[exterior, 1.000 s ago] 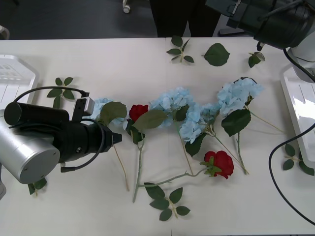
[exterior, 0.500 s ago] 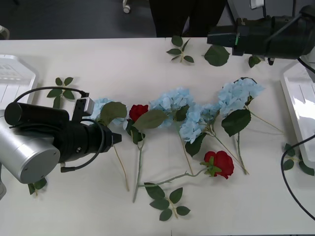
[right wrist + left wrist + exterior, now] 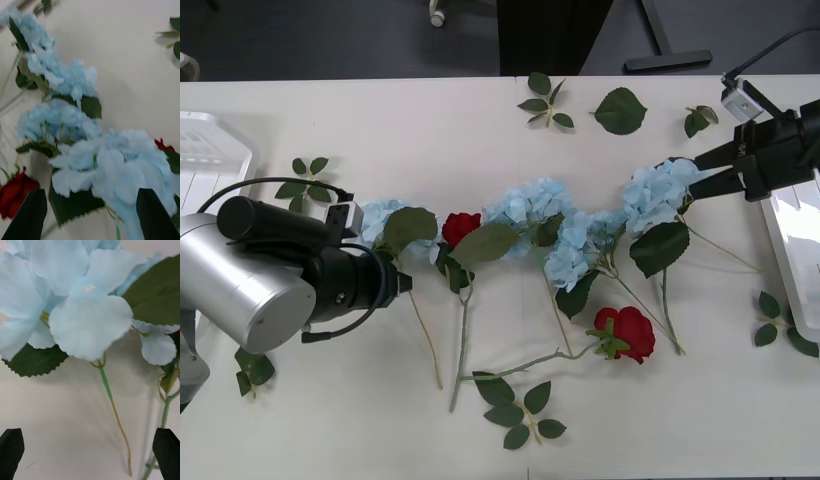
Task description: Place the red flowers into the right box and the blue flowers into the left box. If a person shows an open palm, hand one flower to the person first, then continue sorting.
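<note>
Sorting is just getting under way, with no flower lifted yet and both arms closing on blue flowers; nearest the front edge of the desk (image 3: 360, 440), one of the red flowers (image 3: 627, 333) is lying untouched beside loose leaf sprigs (image 3: 520, 408); further in, the left gripper (image 3: 402, 284) is reaching toward the leftmost of the blue flowers (image 3: 380, 217), its black fingers (image 3: 11, 453) spreading wide and holding nothing; in the left wrist view the thin stem (image 3: 112, 405) is lying between the fingers but ahead of their tips, with the pale head beyond it, so the next move seems to call for easing forward and down until the stem sits between the fingers, then closing; a second red rose (image 3: 461, 227) is lying just beside that bloom, so the fingers are likely needing care not to snag it; toward the right edge of the desk, the right gripper (image 3: 715, 168) is hovering open and empty at the rightmost blue head (image 3: 663, 193), which in the right wrist view is sitting between and just beyond its fingers (image 3: 28, 219); the right box (image 3: 792, 230) is waiting at the right edge and the left box (image 3: 205, 160) at the left edge, toward the far side.
</note>
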Motion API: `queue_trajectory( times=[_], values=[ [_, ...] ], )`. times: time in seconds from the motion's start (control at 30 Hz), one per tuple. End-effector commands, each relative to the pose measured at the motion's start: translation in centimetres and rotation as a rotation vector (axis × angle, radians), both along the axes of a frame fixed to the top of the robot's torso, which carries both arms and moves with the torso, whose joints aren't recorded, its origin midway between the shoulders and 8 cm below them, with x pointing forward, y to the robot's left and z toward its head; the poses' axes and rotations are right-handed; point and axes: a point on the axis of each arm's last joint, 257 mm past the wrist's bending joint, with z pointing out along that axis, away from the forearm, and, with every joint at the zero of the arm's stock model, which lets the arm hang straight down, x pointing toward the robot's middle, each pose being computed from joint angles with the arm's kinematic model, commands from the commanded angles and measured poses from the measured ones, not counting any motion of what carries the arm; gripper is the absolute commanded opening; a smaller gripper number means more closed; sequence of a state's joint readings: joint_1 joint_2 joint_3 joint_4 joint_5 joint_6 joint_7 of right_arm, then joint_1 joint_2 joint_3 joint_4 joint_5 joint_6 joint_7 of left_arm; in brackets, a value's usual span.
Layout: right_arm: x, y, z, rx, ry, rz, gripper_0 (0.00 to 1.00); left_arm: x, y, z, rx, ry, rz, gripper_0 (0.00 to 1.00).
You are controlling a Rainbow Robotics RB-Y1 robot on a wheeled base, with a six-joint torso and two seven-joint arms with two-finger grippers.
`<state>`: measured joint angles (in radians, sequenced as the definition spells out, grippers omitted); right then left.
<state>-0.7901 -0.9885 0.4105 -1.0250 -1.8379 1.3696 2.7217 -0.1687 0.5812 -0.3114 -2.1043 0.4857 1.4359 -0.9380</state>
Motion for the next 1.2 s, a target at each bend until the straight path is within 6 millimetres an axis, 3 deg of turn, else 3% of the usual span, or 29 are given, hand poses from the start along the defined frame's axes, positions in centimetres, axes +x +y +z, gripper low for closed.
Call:
queue_trajectory(
  times=[0.03,0.13,0.33,0.53,0.73,0.77,0.83,0.87,0.9,0.93,0.97,1.2],
  values=[
    [-0.5,-3.7,0.9,-0.215,-0.09,0.028,0.69,2.3,-2.3,0.1,-0.005,-0.035,0.0,1.0],
    [-0.6,-4.8,0.0,-0.308,-0.143,0.038,0.69,3.0,-2.7,-0.6,-0.004,-0.034,0.001,1.0],
    [-0.5,-6.7,-4.1,-0.413,-0.243,0.005,0.74,3.7,-3.6,-2.7,0.026,-0.001,-0.006,1.0],
    [-0.1,-6.1,-6.9,-0.372,-0.277,-0.053,0.91,4.4,-4.5,-4.1,0.031,0.028,0.002,1.0],
    [0.0,-5.0,-9.0,-0.324,-0.241,-0.079,0.92,5.2,-5.0,-5.0,0.025,0.017,0.0,1.0],
    [0.1,-4.7,-9.5,-0.314,-0.235,-0.084,0.91,5.3,-5.1,-5.0,0.025,0.013,-0.003,0.92],
    [0.2,-4.2,-10.2,-0.295,-0.226,-0.095,0.92,5.3,-4.9,-5.3,0.028,0.015,-0.002,0.62],
    [0.4,-3.8,-10.6,-0.284,-0.223,-0.103,0.92,5.3,-4.9,-5.3,0.028,0.017,-0.001,0.36],
    [0.6,-3.4,-10.9,-0.273,-0.225,-0.109,0.92,5.3,-4.9,-5.3,0.029,0.018,-0.001,0.17],
    [0.7,-3.2,-11.1,-0.267,-0.225,-0.114,0.92,5.3,-4.8,-5.4,0.029,0.019,0.001,0.07],
    [0.9,-2.9,-11.5,-0.256,-0.224,-0.124,0.92,5.4,-4.8,-5.4,0.03,0.019,0.004,0.0],
    [1.7,-1.6,-12.9,-0.224,-0.228,-0.159,0.92,5.8,-4.3,-5.0,0.049,0.0,0.008,0.0]
  ],
)
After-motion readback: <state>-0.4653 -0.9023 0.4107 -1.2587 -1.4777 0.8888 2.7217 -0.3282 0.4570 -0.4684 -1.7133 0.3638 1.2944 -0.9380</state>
